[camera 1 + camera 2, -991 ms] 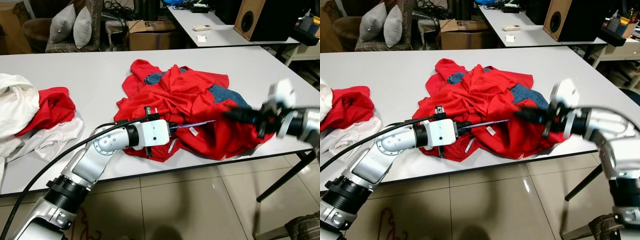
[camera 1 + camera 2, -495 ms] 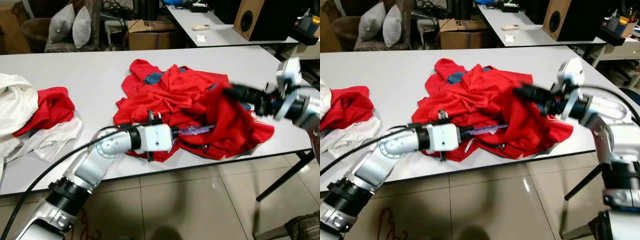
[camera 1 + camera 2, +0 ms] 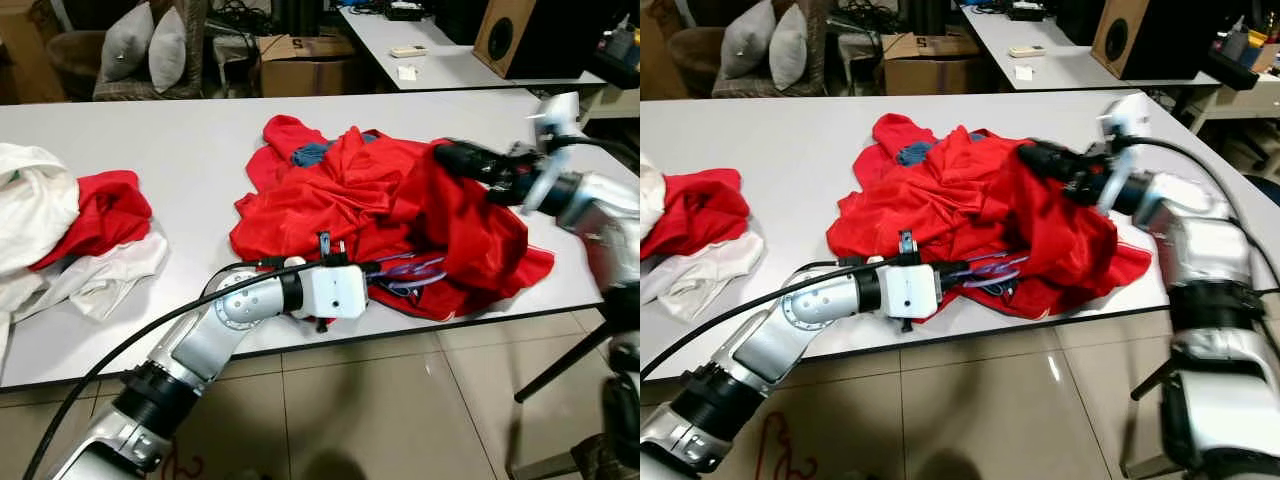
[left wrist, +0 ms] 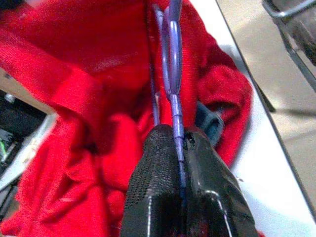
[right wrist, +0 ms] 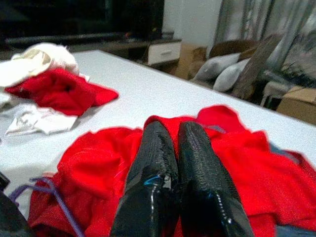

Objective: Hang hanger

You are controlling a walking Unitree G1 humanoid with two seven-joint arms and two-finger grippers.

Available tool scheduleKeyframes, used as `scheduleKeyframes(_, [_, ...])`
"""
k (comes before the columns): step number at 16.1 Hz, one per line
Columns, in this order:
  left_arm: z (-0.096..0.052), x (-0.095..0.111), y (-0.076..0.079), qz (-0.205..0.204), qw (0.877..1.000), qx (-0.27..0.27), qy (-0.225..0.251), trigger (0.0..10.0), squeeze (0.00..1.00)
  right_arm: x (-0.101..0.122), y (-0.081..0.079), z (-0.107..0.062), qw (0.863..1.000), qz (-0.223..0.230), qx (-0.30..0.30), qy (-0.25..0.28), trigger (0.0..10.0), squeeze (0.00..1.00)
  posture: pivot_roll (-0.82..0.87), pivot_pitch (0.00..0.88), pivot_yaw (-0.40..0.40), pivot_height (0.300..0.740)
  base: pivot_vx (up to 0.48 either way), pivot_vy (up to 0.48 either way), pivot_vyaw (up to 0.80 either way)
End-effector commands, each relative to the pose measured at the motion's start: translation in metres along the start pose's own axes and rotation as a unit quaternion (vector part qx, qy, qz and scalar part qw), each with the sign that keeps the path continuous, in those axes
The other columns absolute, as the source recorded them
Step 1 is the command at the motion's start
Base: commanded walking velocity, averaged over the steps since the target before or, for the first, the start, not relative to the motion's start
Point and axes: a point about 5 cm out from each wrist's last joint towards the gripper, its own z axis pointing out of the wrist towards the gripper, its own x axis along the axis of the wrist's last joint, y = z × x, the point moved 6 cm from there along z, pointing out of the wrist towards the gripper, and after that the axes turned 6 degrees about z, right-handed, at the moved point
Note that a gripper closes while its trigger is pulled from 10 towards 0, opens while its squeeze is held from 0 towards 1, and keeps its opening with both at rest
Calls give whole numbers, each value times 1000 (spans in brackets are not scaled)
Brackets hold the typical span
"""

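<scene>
Left pincer (image 4: 180, 143) grips purple hanger (image 4: 174, 74), pointing into red shirt (image 3: 440, 220).

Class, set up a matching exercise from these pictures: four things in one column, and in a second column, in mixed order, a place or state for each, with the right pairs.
Things:
1. left gripper
2. right gripper
3. purple hanger
4. white clothes

Places or states:
A. lying at the table's left end, beside a small red garment
B. shut on a fold of the red shirt, lifted above the pile
C. partly tucked under the red shirt near the table's front edge
D. fingers closed on the thin purple hanger

Pairs: 1-D, 2-B, 3-C, 4-A
</scene>
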Motion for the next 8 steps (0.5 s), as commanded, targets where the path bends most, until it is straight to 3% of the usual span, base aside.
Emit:
scheduleKeyframes(1, [2, 20, -15, 16, 999, 22, 43, 10000, 0, 1, -1, 5, 1000, -16, 5, -8, 0, 0, 8, 2, -28, 740, 0, 0, 0])
scheduleKeyframes(3, [1, 31, -23, 8, 997, 35, 70, 10000, 0, -8, 2, 7, 999, -21, -4, -30, 0, 0, 8, 1, -28, 740, 0, 0, 0])
scheduleKeyframes(4, [1, 38, -26, 1, 995, 39, 88, 10000, 0, -23, 10, 7, 997, -31, -28, -71, 0, 0, 6, 0, -28, 740, 0, 0, 0])
scheduleKeyframes(5, [1, 40, -28, -1, 995, 40, 94, 10000, 0, -34, 17, 4, 993, -31, -47, -101, 10000, 0, 4, 2, -28, 740, 0, 0, 0])
scheduleKeyframes(6, [1, 41, -28, -1, 995, 40, 96, 10000, 0, -44, 25, 0, 988, -28, -72, -131, 10000, 918, 3, 1, -29, 740, 0, 0, 0])
scheduleKeyframes(7, [1, 40, -29, -1, 995, 42, 95, 10000, 0, -47, 33, -8, 985, -17, -90, -148, 10000, 1000, 0, 3, -33, 740, 0, 0, 0])
scheduleKeyframes(8, [1, 39, -29, -1, 995, 42, 95, 10000, 0, -45, 35, -9, 985, -15, -91, -147, 10000, 1000, 0, 3, -33, 740, 0, 0, 0])
